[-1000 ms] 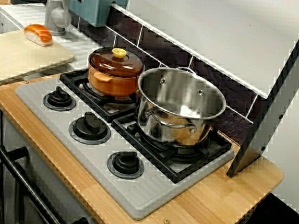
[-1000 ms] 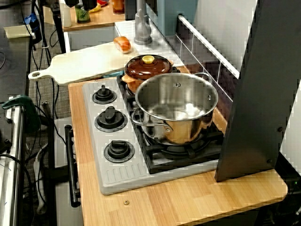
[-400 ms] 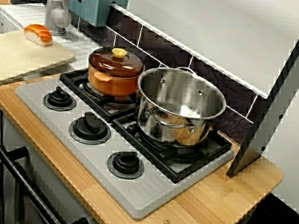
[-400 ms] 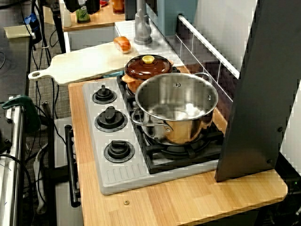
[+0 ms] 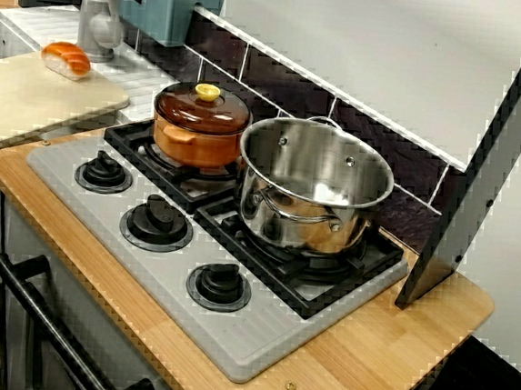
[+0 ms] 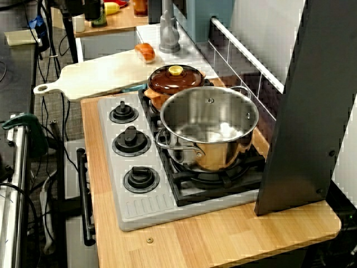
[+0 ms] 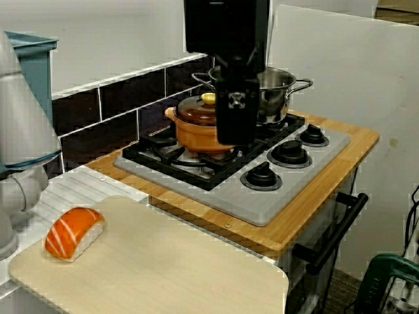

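One salmon sushi piece (image 7: 73, 233) lies on the cutting board (image 7: 170, 261), lower left in the view from the sink side. Upper centre hangs the dark pincer (image 7: 234, 134), apart from it; spread or pressed together, I cannot tell. A low swing could knock the sushi off or clip the orange pot (image 7: 193, 131). No writing is legible.

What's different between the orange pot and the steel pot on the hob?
The orange pot is lidded, with a yellow knob; the steel pot stands open. The orange pot is smaller and lower than the steel pot. Both sit upright on the black grates, side by side.
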`<state>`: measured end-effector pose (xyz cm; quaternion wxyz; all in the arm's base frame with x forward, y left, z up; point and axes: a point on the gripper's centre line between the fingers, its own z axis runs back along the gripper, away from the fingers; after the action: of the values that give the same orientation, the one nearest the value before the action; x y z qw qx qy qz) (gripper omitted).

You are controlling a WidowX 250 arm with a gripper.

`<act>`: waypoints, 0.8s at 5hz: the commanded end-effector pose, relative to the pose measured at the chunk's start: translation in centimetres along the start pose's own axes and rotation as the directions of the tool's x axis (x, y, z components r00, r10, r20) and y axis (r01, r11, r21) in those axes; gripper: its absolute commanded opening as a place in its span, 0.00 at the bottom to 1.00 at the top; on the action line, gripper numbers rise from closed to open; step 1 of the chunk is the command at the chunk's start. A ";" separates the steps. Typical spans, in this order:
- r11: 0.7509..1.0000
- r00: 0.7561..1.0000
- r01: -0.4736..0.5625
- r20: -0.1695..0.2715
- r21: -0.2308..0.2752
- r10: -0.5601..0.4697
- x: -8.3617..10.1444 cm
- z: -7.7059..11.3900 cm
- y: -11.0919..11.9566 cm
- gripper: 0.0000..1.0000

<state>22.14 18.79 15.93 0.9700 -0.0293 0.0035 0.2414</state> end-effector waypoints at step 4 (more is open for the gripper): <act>0.998 0.997 -0.011 0.082 0.059 0.006 0.0 0.2 -1.8 1.00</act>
<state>22.95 16.74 14.68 0.9697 -0.0022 -0.0025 0.2444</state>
